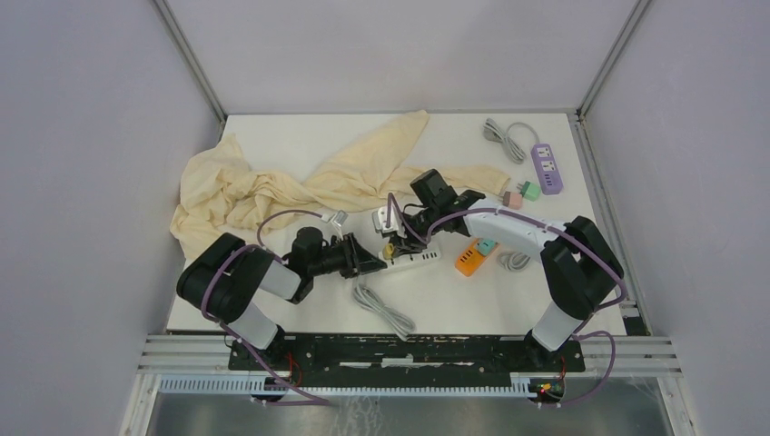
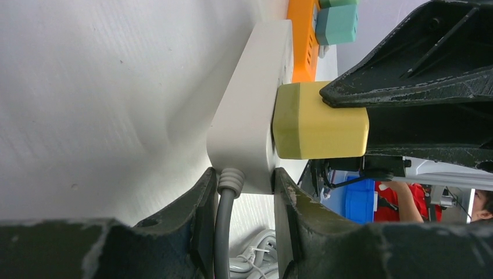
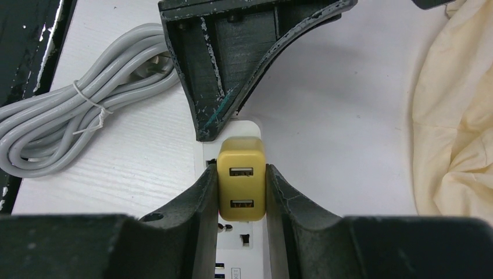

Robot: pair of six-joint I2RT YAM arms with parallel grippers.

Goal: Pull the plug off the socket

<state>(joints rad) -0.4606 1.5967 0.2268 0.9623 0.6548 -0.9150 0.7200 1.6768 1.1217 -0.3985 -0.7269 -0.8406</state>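
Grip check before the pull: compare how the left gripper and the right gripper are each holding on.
The left gripper is shut on the cable end of the white plastic power strip; the right gripper is shut on the blocky yellow USB plug seated in it. The left gripper reaches in low along the tabletop; the right gripper comes down from above. Both are closed on one assembly.
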